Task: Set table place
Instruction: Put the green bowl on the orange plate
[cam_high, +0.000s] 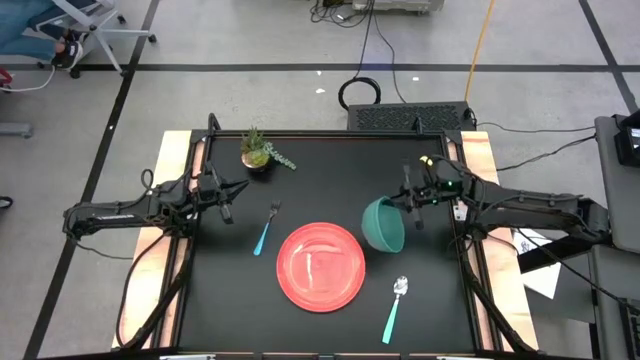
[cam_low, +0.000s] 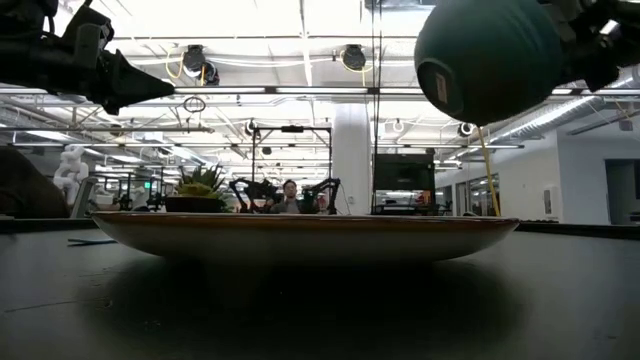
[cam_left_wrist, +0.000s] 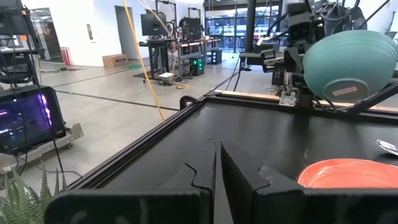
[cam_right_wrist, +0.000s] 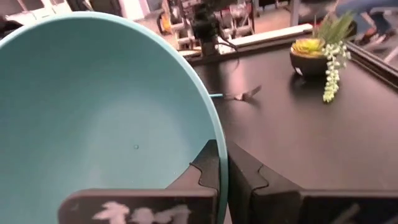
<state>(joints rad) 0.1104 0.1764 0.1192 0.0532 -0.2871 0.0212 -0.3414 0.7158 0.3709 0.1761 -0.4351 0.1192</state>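
Observation:
The teal bowl hangs above the table, just right of the red plate. My right gripper is shut on it, and it also shows high up in the low view. The plate lies flat at the table's near middle. A fork with a light-teal handle lies left of the plate. A matching spoon lies at the plate's near right. My left gripper stands shut and bare over the table's left side, left of the fork, with its fingers pointing level toward the right. My right gripper pinches the bowl's rim, one finger inside the bowl and one outside. The fingers come roughly level from the table's right side. The bowl is lifted clear and tipped on edge, its base turned toward the left arm.
A small potted green plant stands near the far left corner. Pale wooden strips run along the table's two short sides, where the arms' bases stand. Bare black top lies between the plate and the far edge.

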